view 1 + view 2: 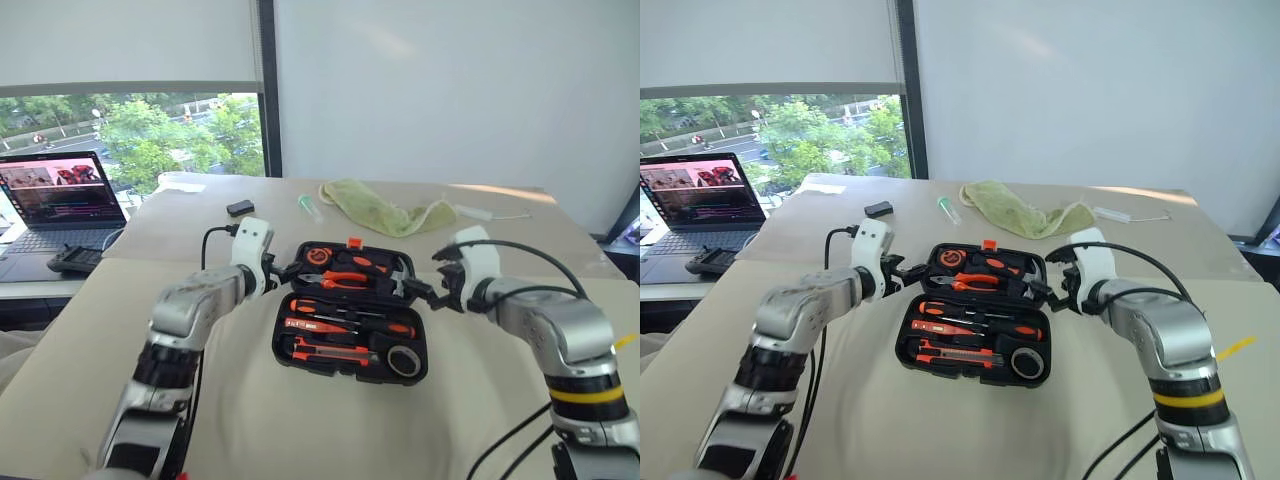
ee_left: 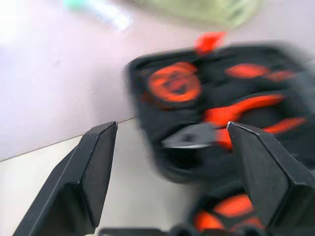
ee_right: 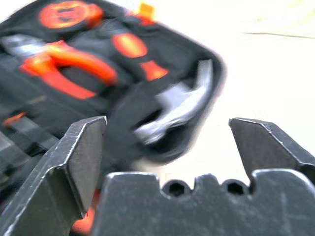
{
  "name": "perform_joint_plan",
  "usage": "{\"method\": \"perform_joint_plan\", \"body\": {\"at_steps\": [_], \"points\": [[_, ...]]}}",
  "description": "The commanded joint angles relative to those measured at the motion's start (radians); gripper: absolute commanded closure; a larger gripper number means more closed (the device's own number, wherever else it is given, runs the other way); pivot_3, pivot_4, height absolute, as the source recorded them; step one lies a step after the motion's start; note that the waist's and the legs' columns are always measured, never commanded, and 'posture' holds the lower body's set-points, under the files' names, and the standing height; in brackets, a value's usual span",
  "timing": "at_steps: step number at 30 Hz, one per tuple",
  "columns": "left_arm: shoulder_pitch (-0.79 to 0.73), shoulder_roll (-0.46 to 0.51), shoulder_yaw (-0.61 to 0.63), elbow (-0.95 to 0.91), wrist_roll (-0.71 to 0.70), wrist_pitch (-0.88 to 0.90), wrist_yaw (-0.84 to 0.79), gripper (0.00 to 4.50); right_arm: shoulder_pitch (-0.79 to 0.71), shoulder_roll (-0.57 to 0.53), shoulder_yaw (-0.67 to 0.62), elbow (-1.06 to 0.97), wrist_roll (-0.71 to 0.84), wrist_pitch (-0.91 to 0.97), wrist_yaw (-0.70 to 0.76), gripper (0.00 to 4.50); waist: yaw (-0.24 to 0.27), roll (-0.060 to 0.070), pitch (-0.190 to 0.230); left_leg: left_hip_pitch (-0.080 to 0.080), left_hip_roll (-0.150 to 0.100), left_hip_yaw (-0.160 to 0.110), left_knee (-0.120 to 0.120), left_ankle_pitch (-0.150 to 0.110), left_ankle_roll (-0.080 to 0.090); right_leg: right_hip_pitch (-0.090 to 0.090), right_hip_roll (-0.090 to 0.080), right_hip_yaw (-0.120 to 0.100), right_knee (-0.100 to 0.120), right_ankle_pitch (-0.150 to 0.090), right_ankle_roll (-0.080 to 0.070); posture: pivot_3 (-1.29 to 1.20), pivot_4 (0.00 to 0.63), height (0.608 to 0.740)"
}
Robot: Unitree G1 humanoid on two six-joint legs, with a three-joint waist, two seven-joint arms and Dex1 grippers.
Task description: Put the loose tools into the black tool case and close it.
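I see the black tool case (image 1: 351, 312) lying open at frame centre on the tabletop (image 1: 300, 420), tools seated inside. Left end effector (image 1: 287, 270) at its upper-left corner, right end effector (image 1: 428, 290) at its upper-right; both spread wide, empty.

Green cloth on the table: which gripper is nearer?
Right. The right gripper sits just in front of the green cloth, slightly to its right; the left gripper is further left, beside the black tool case.
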Motion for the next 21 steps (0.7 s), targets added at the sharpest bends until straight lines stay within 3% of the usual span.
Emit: {"method": "perform_joint_plan", "body": {"at_steps": [1, 11, 12, 16, 21], "points": [[-0.131, -0.024, -0.007, 0.211, 0.052, -0.006, -0.026, 0.64, -0.111, 0.004, 0.006, 0.125, -0.037, 0.089, -0.02, 0.02, -0.005, 0.0, 0.0, -0.001, 0.0, 0.0, -0.001, 0.0, 0.0, -0.001, 0.0, 0.0, 0.0, 0.0, 0.0, 0.0, 0.15, 0.74], [-0.368, -0.065, -0.03, 0.691, 0.159, -0.11, -0.17, 0.64, -0.274, 0.008, 0.096, 0.435, -0.08, 0.068, 0.108, 0.02, -0.013, 0.0, 0.0, -0.012, -0.001, 0.002, 0.0, 0.001, 0.0, -0.012, -0.001, -0.001, 0.0, 0.0, 0.001, 0.0, 0.15, 0.74], [-0.378, -0.069, -0.03, 0.718, 0.17, -0.126, -0.18, 0.64, -0.282, 0.013, 0.098, 0.456, -0.082, 0.062, 0.118, 0.27, -0.013, 0.0, 0.0, -0.012, -0.002, 0.002, 0.0, 0.001, 0.0, -0.012, -0.001, -0.001, 0.0, 0.0, 0.002, 0.0, 0.15, 0.74], [-0.413, -0.095, -0.019, 0.808, 0.185, -0.136, -0.229, 1.74, -0.307, 0.029, 0.145, 0.532, -0.116, 0.03, 0.16, 1.4, -0.016, 0.0, 0.0, -0.012, -0.001, 0.002, 0.0, 0.001, 0.0, -0.012, -0.001, 0.0, 0.001, 0.0, 0.002, 0.0, 0.15, 0.74], [-0.428, -0.115, 0.019, 0.864, 0.187, -0.128, -0.254, 3.55, -0.315, 0.045, 0.18, 0.582, -0.149, -0.012, 0.202, 3.13, -0.02, 0.0, 0.0, -0.011, -0.001, 0.002, 0.002, 0.001, 0.0, -0.011, -0.001, 0.0, 0.002, 0.0, 0.002, 0.0, 0.15, 0.74]]}}
